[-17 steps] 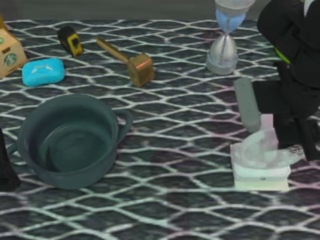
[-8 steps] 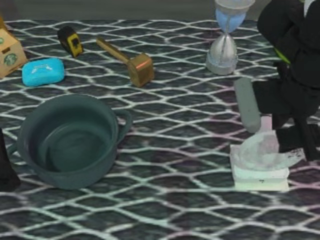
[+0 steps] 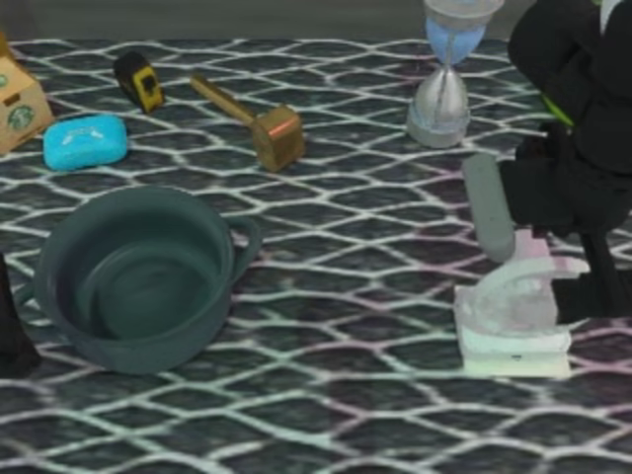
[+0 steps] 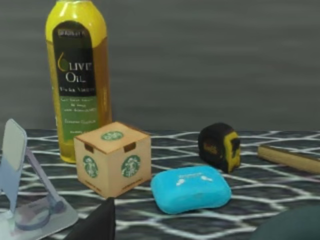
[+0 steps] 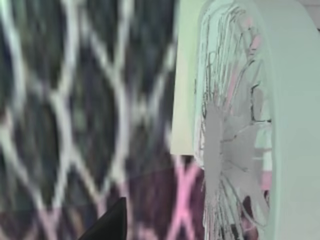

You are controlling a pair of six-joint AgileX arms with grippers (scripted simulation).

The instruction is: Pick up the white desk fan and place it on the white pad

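the small white plastic desk fan (image 3: 521, 301) looks matt and faintly translucent, its round grille (image 5: 235, 125) fine-ribbed. the brass-coloured metal hammer (image 3: 259, 120) has a satin sheen. the glossy yellow olive oil bottle (image 4: 81, 75) stands by a matt cardboard cube (image 4: 113, 157).

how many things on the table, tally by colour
white: 3, fan, pad and phone stand
blue: 2, soap, hourglass
yellow: 3, tape measure, hammer, oil bottle
green: 2, pot and thing partly behind the right arm
tan: 1, box
total: 11
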